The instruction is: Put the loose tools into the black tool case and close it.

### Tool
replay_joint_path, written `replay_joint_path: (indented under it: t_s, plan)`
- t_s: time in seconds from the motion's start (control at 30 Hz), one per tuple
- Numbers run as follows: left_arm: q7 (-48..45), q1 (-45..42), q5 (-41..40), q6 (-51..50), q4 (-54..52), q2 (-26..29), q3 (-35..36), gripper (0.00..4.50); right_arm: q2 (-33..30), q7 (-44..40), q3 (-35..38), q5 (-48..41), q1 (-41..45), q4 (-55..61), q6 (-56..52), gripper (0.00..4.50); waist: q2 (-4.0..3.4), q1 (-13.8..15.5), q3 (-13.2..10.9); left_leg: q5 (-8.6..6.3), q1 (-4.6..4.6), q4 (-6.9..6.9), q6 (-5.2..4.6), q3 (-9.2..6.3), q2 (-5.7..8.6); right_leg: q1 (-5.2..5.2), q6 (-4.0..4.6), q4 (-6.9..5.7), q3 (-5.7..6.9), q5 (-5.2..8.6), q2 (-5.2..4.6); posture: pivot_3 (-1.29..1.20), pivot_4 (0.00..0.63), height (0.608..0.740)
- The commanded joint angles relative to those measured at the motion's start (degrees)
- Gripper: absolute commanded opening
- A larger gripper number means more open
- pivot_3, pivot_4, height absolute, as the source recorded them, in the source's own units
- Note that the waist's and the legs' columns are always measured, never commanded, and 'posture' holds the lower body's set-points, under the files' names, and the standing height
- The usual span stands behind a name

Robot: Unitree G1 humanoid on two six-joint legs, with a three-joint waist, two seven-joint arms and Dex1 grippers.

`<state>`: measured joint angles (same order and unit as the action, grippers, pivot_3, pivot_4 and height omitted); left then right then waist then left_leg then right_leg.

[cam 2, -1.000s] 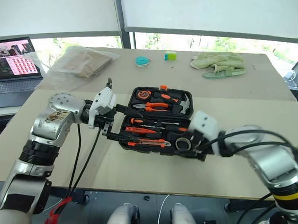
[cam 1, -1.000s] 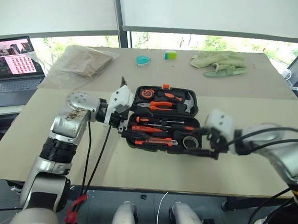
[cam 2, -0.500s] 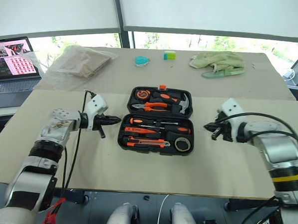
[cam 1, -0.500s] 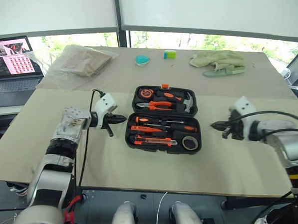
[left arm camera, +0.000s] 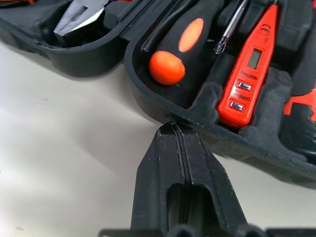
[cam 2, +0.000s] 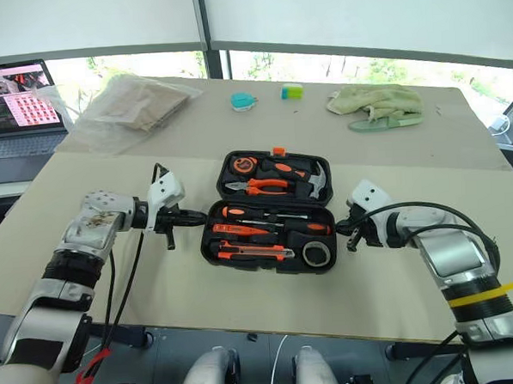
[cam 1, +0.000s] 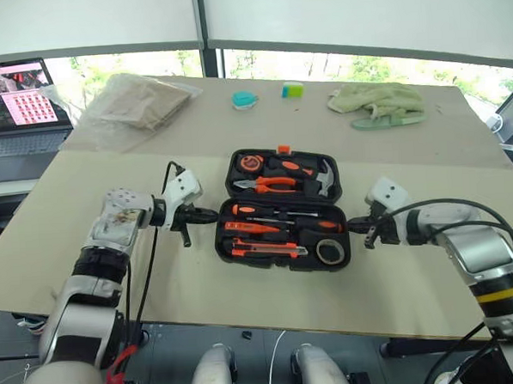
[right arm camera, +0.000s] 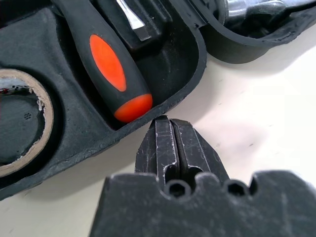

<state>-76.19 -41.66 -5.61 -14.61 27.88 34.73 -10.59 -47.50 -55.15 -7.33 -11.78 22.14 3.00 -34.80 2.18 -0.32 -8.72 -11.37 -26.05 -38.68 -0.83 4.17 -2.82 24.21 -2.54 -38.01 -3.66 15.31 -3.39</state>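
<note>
In the middle of the table, the black tool case [cam 1: 281,210] lies open, the left gripper [cam 1: 208,215] pressed together at its 9 o'clock, the right gripper [cam 1: 355,226] likewise at 3. In the left wrist view, one tester screwdriver [left arm camera: 247,69] sits slotted. In the right wrist view, one tape roll [right arm camera: 19,128]. Stiff plastic, light; I'd lift the lid's far edge.

black tool case [cam 1: 280,210] open, tools slotted | left pincer [cam 1: 213,216], right pincer [cam 1: 351,227] closed at its ends
</note>
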Motion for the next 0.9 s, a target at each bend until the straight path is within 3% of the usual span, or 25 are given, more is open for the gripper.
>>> replay_joint_path:
  t_s: [0.03,0.23,0.47,0.63,0.77,0.8,0.9]
  plan:
    - [-6.0,3.58,-3.82,-2.49,-10.19,0.87,-1.66,0.06,-0.69,-3.15,1.08,-3.89,-4.6,11.46,0.72,0.01,0.0,0.0,0.0,0.0,-0.04,0.0,0.0,0.0,0.0,0.03,0.0,0.02,0.0,0.0,0.0,0.0,0.15,0.74]
    - [-7.62,10.95,-4.33,-5.1,-18.43,5.22,-1.6,0.06,-2.42,-2.99,3.63,-5.21,-13.17,20.86,-0.88,0.01,-0.01,-0.01,0.0,0.0,0.01,-0.05,0.0,0.0,-0.01,-0.02,0.0,-0.01,0.01,0.0,-0.01,0.0,0.15,0.74]
    - [-6.82,16.24,-6.25,-8.44,-25.17,7.46,-0.41,0.06,-2.45,-0.79,6.91,-5.52,-18.02,24.12,-2.25,0.01,0.0,-0.2,0.01,0.0,0.08,-0.07,0.01,-0.02,-0.04,-0.06,0.02,-0.03,0.01,0.01,0.0,0.0,0.15,0.74]
    - [-5.55,16.67,-6.15,-8.73,-25.05,7.63,0.47,0.06,-4.0,-1.05,9.94,-5.84,-20.38,24.52,-2.59,0.01,0.0,-0.18,0.01,0.0,0.09,-0.08,0.0,-0.02,-0.03,-0.08,0.02,-0.04,0.01,0.01,-0.01,0.0,0.15,0.74]
    - [-3.13,14.67,-2.16,-5.72,-17.47,10.33,1.14,0.06,-6.54,-1.7,12.92,-6.1,-21.7,23.05,-3.57,0.01,0.0,0.0,0.01,0.0,0.11,-0.09,0.0,-0.02,-0.02,-0.11,0.02,-0.04,0.0,0.01,-0.01,0.0,0.15,0.74]
    - [-2.37,13.34,-1.61,-5.93,-14.71,10.8,1.48,0.28,-6.79,-1.49,13.75,-6.8,-21.26,22.09,-4.58,0.0,0.0,0.02,0.01,0.0,0.16,-0.09,0.0,-0.02,-0.02,-0.14,0.02,-0.04,0.0,0.0,-0.01,0.0,0.15,0.74]
    - [-1.3,6.83,-2.53,-10.4,-6.04,11.0,2.91,1.35,-7.04,-1.25,16.53,-9.68,-18.49,19.02,-8.81,0.8,0.0,-0.01,0.01,0.01,0.56,-0.08,0.01,-0.01,-0.04,-0.48,0.06,-0.05,0.0,-0.01,0.03,0.0,0.15,0.74]
